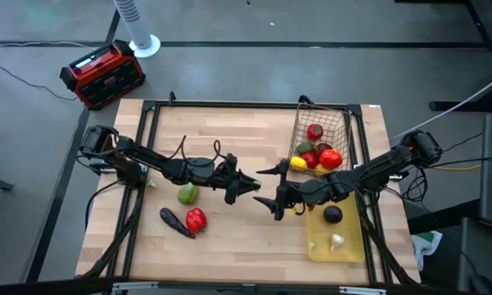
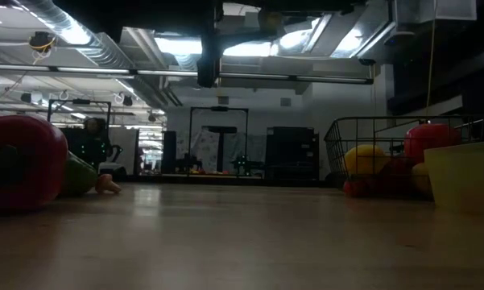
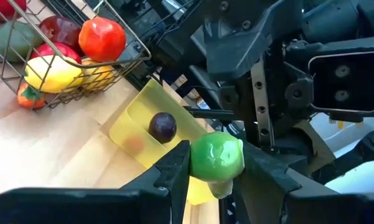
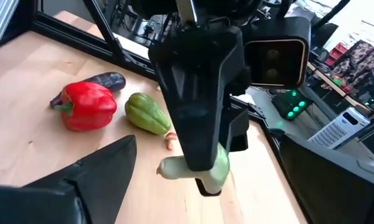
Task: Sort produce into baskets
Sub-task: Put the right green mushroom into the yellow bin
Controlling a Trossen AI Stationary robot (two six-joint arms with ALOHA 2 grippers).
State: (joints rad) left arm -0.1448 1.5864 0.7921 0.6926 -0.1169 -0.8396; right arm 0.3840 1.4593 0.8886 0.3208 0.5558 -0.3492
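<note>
Left gripper (image 3: pixel 215 165) of mine is squeezing a smooth green veggie (image 3: pixel 216 158) at mid-table. Right gripper (image 1: pixel 270 187) is hanging wide open, facing it from 3 o'clock. No words are showing. My high view and left wrist view are showing the round purple ball (image 3: pixel 163 126) in the yellow plastic tray (image 3: pixel 127 118), beside the wire basket (image 3: pixel 121 59).

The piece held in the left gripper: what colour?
Bright green with a paler stem end, clearest in the left wrist view.
</note>
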